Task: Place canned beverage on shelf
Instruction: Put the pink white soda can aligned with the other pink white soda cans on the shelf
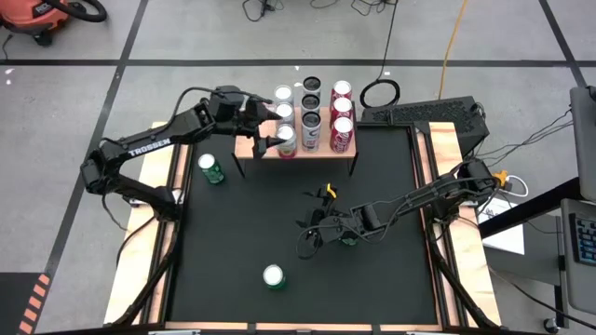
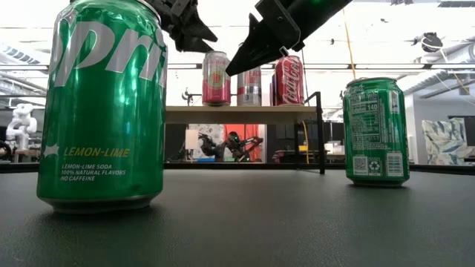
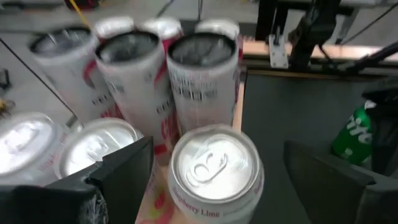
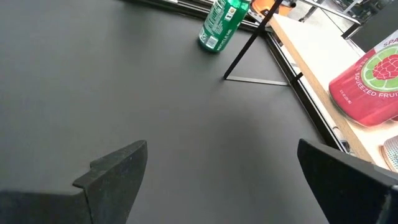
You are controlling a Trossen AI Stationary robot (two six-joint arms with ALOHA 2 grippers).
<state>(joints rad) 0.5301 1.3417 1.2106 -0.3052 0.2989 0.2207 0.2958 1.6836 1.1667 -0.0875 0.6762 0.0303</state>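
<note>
Black matting covers the table (image 1: 233, 233), where the left gripper (image 1: 272, 130) hangs spread open around a pink-labelled can (image 1: 287, 140) standing on the light wooden shelf (image 1: 250, 145), while the right gripper (image 1: 310, 232) waits open, well apart.

Green lemon-lime soda can (image 2: 104, 104) with white lettering, red cola can (image 2: 289, 79), pink-labelled can (image 2: 216, 78), light wood shelf (image 2: 241, 110), black table (image 1: 298, 233)

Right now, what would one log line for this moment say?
left gripper: open around pink can on shelf | right gripper: open, empty, low over table | green cans off shelf
</note>
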